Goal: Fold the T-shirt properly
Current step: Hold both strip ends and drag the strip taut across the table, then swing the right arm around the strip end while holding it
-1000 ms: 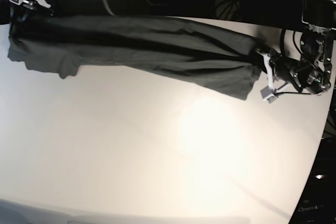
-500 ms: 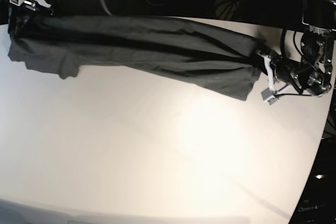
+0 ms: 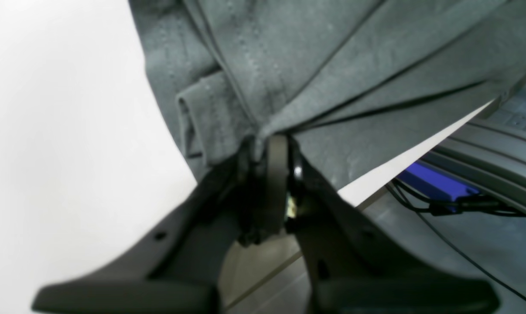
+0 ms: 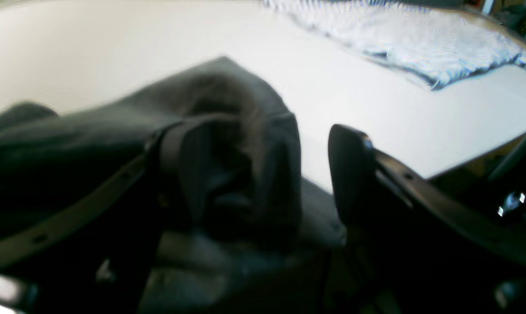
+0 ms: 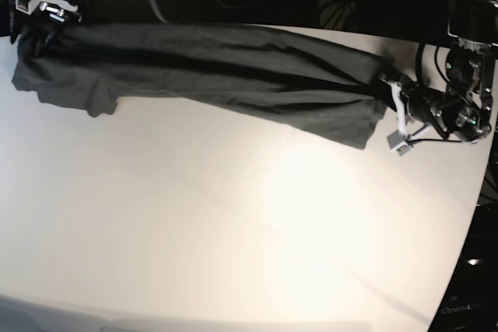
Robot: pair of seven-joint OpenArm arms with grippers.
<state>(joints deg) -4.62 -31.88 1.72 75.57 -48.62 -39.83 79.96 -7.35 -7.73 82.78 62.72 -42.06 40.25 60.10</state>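
A: Left gripper (image 3: 274, 148), centre of the left wrist view: black jaws clenched on a bunched edge of the plain dark grey cotton T-shirt (image 5: 210, 68), with creases fanning up from the pinch.

B: Right gripper (image 4: 263, 174)? In the right wrist view its jaws stand apart. Cloth drapes over the left-hand finger (image 4: 180, 170); the other is bare.

A: So released, or nearly. I can't tell if any fabric is caught.

B: Shirt position: a long rumpled band across the upper part of the base view on the white table (image 5: 233, 231), with one end at each gripper.

A: Judgement: end of a stretch-and-lay step. Next, the right gripper must clear the cloth without dragging it, then regrasp for the fold.
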